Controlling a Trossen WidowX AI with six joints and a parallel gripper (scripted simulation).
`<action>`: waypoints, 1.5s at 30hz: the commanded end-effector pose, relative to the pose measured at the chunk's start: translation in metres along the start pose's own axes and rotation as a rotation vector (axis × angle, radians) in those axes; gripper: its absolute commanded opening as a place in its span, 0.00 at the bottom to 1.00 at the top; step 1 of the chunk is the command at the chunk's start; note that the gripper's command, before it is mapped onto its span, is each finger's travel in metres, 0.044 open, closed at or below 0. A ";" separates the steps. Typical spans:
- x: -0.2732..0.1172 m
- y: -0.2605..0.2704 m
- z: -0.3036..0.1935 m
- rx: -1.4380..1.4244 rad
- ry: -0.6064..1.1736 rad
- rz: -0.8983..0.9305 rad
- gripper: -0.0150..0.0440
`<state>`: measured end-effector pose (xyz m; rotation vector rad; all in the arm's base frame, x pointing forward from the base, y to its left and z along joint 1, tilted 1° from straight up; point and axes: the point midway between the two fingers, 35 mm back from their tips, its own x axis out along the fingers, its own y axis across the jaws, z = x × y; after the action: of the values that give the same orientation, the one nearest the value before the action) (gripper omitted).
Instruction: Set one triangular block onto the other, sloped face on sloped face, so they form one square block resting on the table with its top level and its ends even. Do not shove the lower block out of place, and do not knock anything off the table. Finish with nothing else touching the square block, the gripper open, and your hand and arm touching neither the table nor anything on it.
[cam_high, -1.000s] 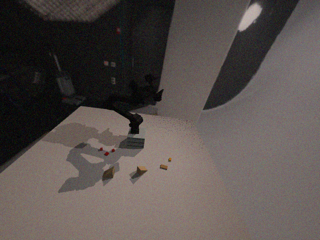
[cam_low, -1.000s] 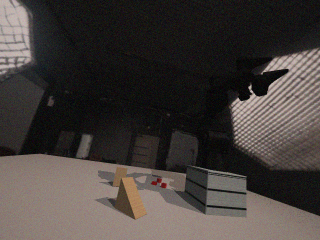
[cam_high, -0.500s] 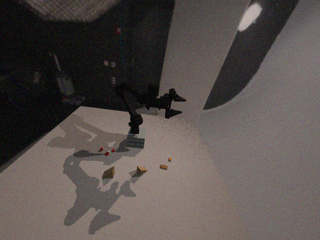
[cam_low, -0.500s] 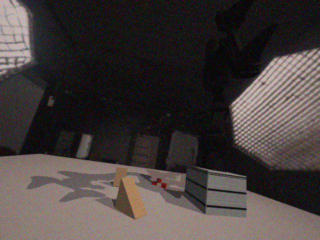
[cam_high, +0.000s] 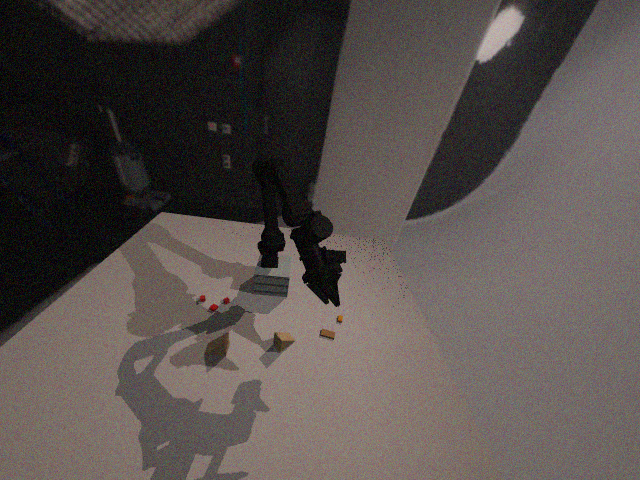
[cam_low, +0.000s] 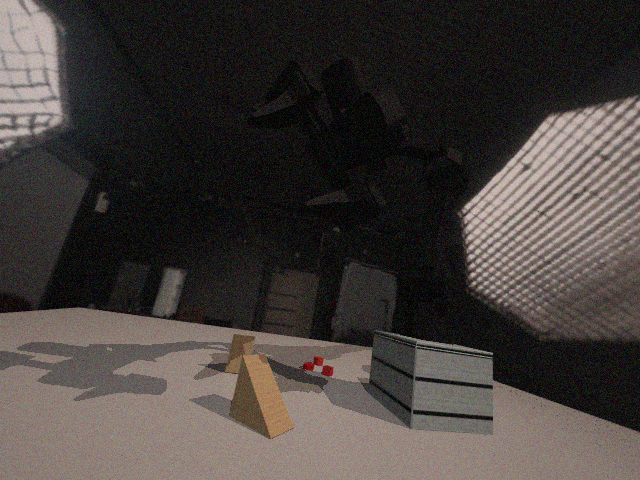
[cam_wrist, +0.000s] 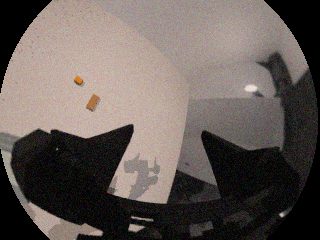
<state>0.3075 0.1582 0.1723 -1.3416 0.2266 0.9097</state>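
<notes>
One wooden triangular block (cam_high: 283, 341) (cam_low: 261, 397) stands on the table with a sloped face showing toward the right in the exterior view. The other triangular block (cam_high: 217, 349) (cam_low: 240, 351) stands apart from it, to its left in the top view, in shadow; in the exterior view it is partly hidden behind the nearer block, and its exact orientation is unclear. My gripper (cam_high: 332, 303) (cam_low: 279, 161) (cam_wrist: 168, 131) is open and empty, high above the table and touching neither block. Neither triangular block shows clearly in the wrist view.
A grey striped box (cam_high: 271, 285) (cam_low: 452, 387) stands near the arm's base. Three small red cubes (cam_high: 213, 307) (cam_low: 327, 370) lie left of it in the top view. A flat orange-brown brick (cam_high: 327, 334) (cam_wrist: 93, 102) and a small orange cube (cam_high: 339, 319) (cam_wrist: 78, 80) lie right of the blocks.
</notes>
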 end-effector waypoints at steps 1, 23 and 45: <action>0.016 0.015 -0.049 0.036 0.192 0.122 1.00; -0.010 0.121 -0.233 0.117 0.856 0.830 1.00; 0.005 0.141 -0.259 0.116 0.856 0.829 1.00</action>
<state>0.3077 -0.0754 0.0032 -1.4691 1.5451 0.8890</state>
